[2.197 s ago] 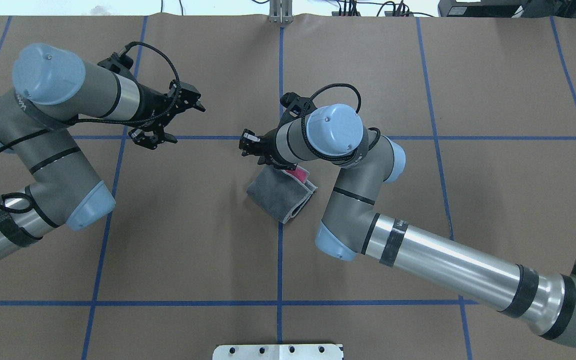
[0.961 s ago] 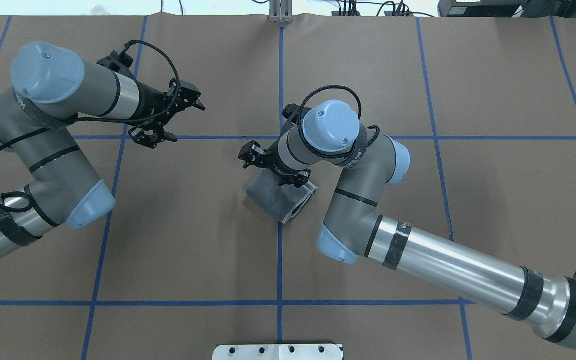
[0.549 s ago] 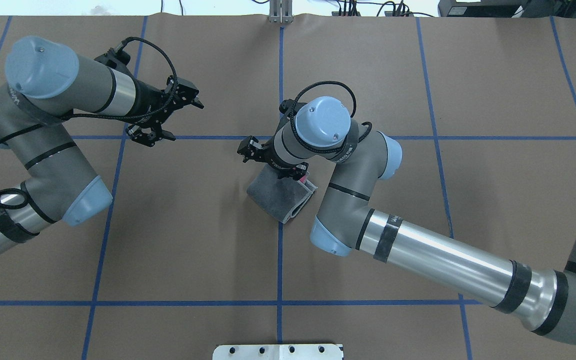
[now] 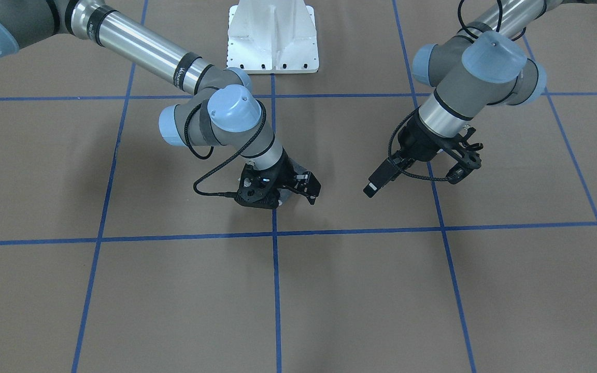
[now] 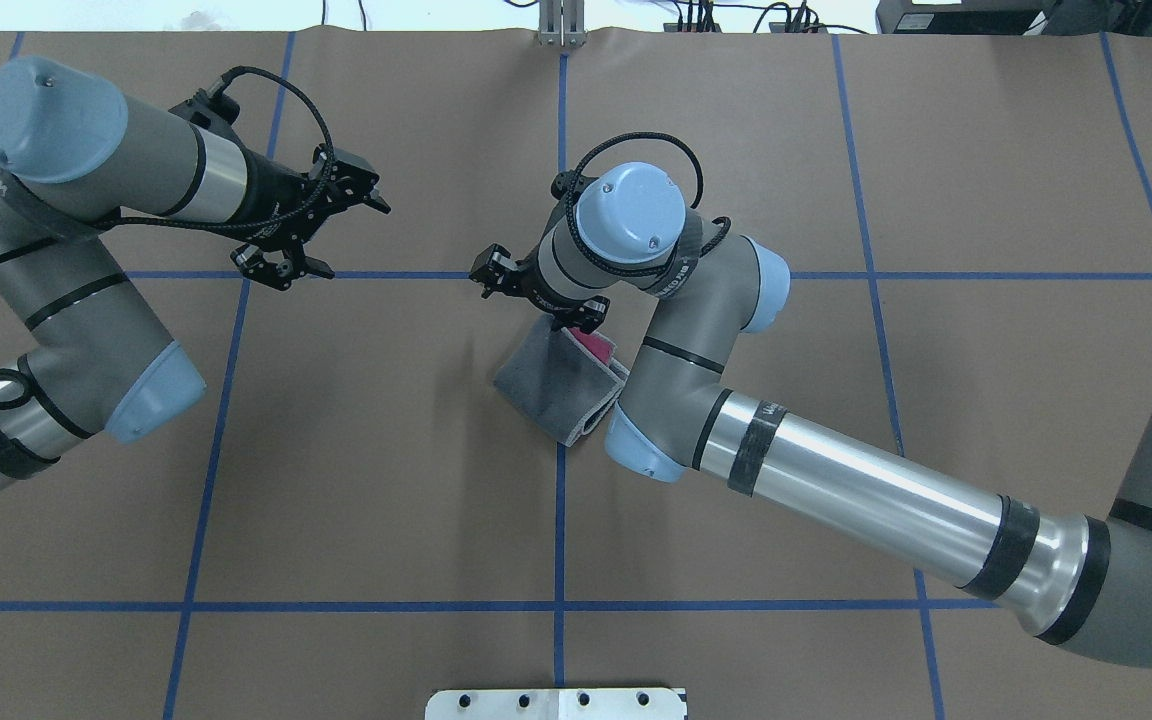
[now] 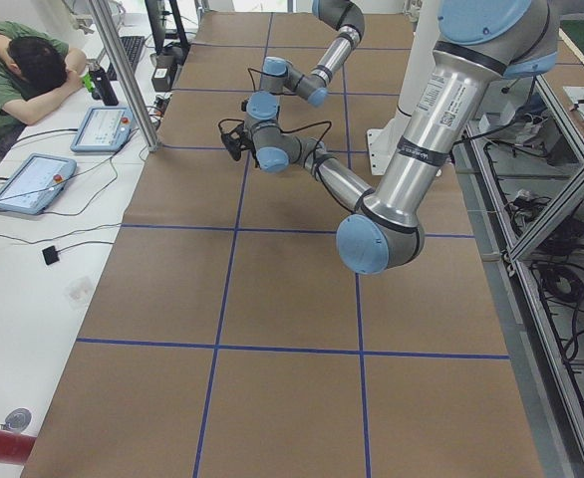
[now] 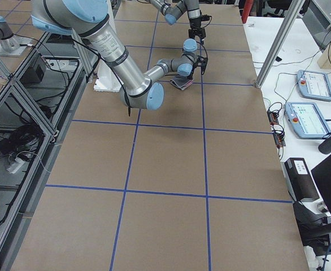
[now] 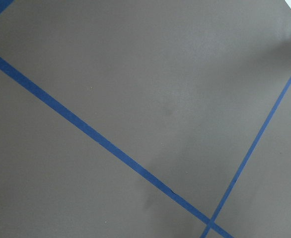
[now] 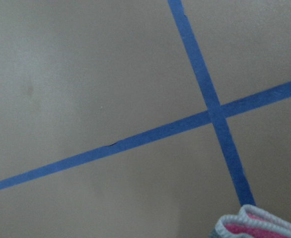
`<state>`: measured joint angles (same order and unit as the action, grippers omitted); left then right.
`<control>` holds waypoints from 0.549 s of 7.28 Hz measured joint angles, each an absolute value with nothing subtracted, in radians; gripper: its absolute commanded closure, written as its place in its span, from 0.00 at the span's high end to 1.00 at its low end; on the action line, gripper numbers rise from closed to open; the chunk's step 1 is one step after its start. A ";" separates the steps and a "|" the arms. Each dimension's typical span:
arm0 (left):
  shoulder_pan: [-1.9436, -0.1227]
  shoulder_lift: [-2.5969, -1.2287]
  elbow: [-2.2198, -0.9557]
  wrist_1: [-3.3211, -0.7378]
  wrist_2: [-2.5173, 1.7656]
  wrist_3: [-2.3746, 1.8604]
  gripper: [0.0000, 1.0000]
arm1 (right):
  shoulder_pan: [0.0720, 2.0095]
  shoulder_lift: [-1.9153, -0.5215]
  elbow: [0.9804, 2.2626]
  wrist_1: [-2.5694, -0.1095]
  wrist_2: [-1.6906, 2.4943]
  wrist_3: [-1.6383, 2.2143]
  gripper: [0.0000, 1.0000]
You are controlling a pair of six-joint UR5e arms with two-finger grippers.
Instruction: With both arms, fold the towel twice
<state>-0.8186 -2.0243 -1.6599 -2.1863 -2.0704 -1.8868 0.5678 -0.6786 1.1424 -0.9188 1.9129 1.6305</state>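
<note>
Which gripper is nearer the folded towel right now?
Right. The right gripper is over the far edge of the towel, jaws spread. The left gripper hangs open over the table, well off to the robot's left and apart from the towel.

Light is bright, even and diffuse, falling from above onto the brown counter (image 5: 386, 480). Shadows are soft and faint. In the front-facing view a blurred dark patch lies on the counter beside the right arm (image 4: 138, 49). In the overhead view a pale smudge sits just beside the towel (image 5: 556, 385). A white glare streak runs along the right arm's silver tube. The strip beyond the counter's far edge in the overhead view is washed out. The left wrist view is dimmer and greyer, with a faint shadow crossing the blue tape (image 8: 86, 129). The right wrist view is soft, and the towel's hem in its lower corner is blurred. Both side views show strong wide-angle perspective.
</note>
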 measured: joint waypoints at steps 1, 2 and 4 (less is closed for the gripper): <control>-0.819 -2.018 -1.667 -2.187 -2.071 -1.887 1.00 | 0.570 -0.674 1.131 -0.918 1.912 1.627 0.99; -0.820 -2.011 -1.672 -2.187 -2.071 -1.882 1.00 | 0.570 -0.669 1.124 -0.918 1.912 1.625 0.99; -0.825 -1.993 -1.682 -2.186 -2.074 -1.851 1.00 | 0.571 -0.651 1.097 -0.917 1.911 1.625 0.99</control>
<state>-0.8253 -1.9931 -1.6824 -2.1861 -2.0741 -1.8509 0.5706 -0.6506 1.0972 -0.9174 1.9114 1.6246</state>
